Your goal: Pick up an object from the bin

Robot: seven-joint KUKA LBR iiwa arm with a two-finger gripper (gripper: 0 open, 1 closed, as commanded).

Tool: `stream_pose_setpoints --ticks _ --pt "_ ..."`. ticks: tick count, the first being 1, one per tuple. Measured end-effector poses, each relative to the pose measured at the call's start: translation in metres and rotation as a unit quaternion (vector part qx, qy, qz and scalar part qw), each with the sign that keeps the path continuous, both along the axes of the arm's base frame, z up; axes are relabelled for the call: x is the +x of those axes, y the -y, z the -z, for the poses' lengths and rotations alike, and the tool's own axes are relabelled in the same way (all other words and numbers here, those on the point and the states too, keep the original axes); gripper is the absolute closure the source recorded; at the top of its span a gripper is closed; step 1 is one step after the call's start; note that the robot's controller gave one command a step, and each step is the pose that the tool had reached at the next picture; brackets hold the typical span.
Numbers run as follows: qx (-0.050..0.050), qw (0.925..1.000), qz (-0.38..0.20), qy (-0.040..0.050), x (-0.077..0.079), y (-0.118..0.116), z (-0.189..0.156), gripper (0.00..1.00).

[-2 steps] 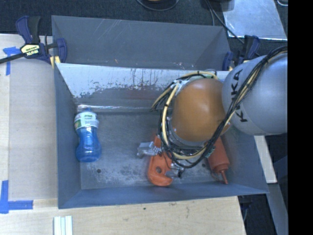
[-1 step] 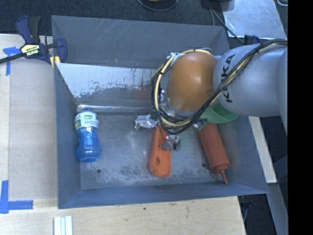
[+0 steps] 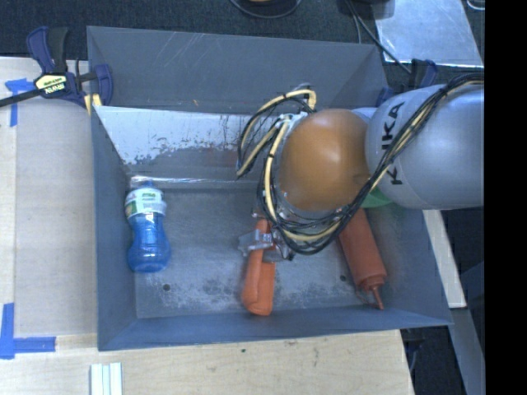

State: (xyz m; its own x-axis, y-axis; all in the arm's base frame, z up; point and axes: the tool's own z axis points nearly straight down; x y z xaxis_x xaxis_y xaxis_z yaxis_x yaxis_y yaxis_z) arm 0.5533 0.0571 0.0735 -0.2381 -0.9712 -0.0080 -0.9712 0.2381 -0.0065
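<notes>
My gripper (image 3: 262, 239) hangs below the arm's orange dome in the middle of the bin, low over the floor. It sits right at the upper end of an orange elongated thing (image 3: 258, 286), which lies lengthwise toward the bin's front wall with its rounded end nearest that wall. Whether the gripper touches or grips it is hidden by the dome and cables. A red-brown tube with a narrow nozzle (image 3: 363, 255) lies to the right of the gripper, nozzle pointing at the front wall.
A blue plastic bottle with a green and white label (image 3: 146, 229) lies at the bin's left side, apart from the rest. A bit of something green (image 3: 378, 197) peeks out under the arm at the right wall.
</notes>
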Motion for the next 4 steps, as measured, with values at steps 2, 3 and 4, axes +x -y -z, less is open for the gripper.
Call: stream_pose_setpoints --ticks 2,3,4 --pt "0.0 1.0 0.0 -0.0017 -0.001 0.0 -0.004 1.0" --pt "-0.001 1.0 0.0 -0.0082 -0.005 0.0 -0.023 1.0" --pt "0.0 1.0 0.001 -0.0033 -0.002 0.0 -0.04 1.0"
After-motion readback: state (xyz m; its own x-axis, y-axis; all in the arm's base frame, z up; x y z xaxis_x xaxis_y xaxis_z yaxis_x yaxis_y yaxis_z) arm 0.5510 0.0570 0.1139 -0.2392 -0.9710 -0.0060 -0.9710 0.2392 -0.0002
